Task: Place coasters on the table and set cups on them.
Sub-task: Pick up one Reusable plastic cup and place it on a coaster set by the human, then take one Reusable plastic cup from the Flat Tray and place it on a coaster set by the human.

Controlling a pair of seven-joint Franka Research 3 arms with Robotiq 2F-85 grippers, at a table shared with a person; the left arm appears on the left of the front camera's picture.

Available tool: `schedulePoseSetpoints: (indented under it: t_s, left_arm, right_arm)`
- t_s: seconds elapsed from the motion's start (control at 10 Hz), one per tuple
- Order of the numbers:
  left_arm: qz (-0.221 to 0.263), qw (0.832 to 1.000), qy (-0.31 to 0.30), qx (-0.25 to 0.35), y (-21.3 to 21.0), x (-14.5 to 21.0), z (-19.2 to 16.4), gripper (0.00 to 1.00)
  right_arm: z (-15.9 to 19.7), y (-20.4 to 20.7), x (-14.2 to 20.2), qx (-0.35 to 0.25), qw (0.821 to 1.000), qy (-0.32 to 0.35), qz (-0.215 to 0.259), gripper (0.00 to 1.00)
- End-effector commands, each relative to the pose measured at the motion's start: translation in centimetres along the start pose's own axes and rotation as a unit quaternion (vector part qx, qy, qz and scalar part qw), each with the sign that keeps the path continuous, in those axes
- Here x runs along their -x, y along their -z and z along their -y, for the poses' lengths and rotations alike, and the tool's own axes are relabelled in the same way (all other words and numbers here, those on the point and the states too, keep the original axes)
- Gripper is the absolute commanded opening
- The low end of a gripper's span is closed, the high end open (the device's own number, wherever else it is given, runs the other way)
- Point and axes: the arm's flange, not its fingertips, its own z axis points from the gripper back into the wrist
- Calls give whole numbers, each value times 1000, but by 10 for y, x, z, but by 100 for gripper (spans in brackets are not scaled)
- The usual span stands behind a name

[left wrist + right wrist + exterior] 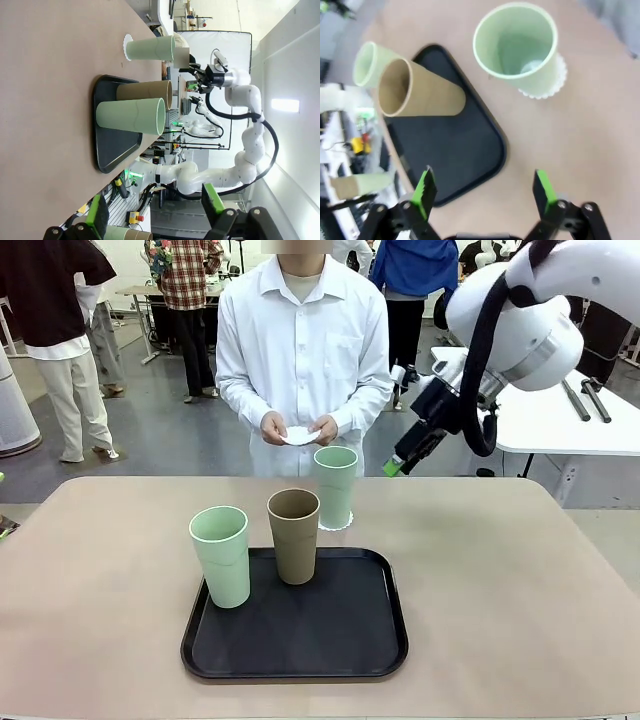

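One pale green tapered tumbler (335, 485) already stands on a white scalloped paper doily (336, 524) on the beige worktop (500, 570); two others wait upright on the black tray (300, 640). The right fingers (392, 468), spread apart and empty, hover at about two o'clock of the tan-brown tumbler (294, 535), probably nearer than the left fingers (155, 212), also apart.

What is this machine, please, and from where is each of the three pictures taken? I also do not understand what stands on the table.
It is a robot with two white arms. One picture looks across the table at a person. The other two come from cameras on the wrists.

The right hand hangs open and empty above the table. The left hand is open and empty too.

A black tray holds a green cup and a brown cup. Another green cup stands beyond the tray on a white coaster. The person's hands hold another coaster.
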Motion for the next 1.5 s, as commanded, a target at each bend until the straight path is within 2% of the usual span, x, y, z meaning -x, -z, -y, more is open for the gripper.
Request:
schedulePoseSetpoints:
  t_s: [0.0, 0.2, 0.4, 0.5, 0.6, 1.4]
  left_arm:
    - [3, 1000, 2, 7, -2, 1, 1, 100]
    - [3, 1000, 2, 7, -2, 1, 1, 100]
    - [3, 1000, 2, 7, -2, 1, 1, 100]
    - [3, 1000, 2, 7, -2, 1, 1, 100]
    - [3, 1000, 2, 7, -2, 1, 1, 100]
    - [3, 1000, 2, 7, -2, 1, 1, 100]
  right_arm:
    - [-19, -6, -13, 39, 997, 48, -52, 100]
    - [-34, -21, -35, 74, 988, 101, -89, 100]
    - [-46, -41, -51, 82, 983, 124, -103, 100]
    - [-46, -45, -51, 80, 983, 126, -104, 100]
    - [-46, -33, -33, 84, 987, 110, -86, 100]
    - [-46, -33, -33, 84, 987, 110, -86, 100]
